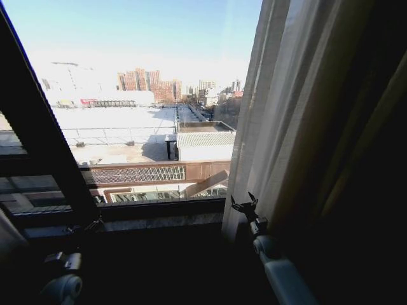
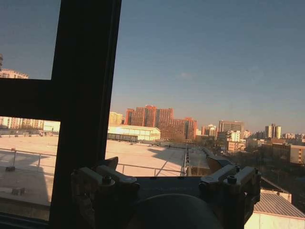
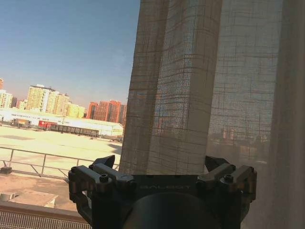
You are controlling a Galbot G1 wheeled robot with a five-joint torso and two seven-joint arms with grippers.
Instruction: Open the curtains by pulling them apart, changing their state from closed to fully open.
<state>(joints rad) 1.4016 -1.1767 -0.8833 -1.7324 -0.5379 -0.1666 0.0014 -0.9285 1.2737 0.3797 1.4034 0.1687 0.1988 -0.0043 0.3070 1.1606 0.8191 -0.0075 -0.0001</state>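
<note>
One of the curtains (image 1: 273,108), a sheer cream panel, hangs bunched in pleats at the right of the window. My right gripper (image 1: 245,206) stands open low at that panel's inner edge. In the right wrist view the woven curtain (image 3: 181,90) hangs just beyond the spread fingers of the right gripper (image 3: 162,164), with nothing clamped between them. My left arm (image 1: 62,283) sits low at the left in shadow. My left gripper (image 2: 162,167) is open and faces bare glass beside the black window frame bar (image 2: 81,95).
A dark opaque drape (image 1: 362,159) fills the far right behind the sheer panel. A black frame bar (image 1: 44,140) slants across the left of the window, and a dark sill (image 1: 159,216) runs below the glass. Rooftops and city buildings lie outside.
</note>
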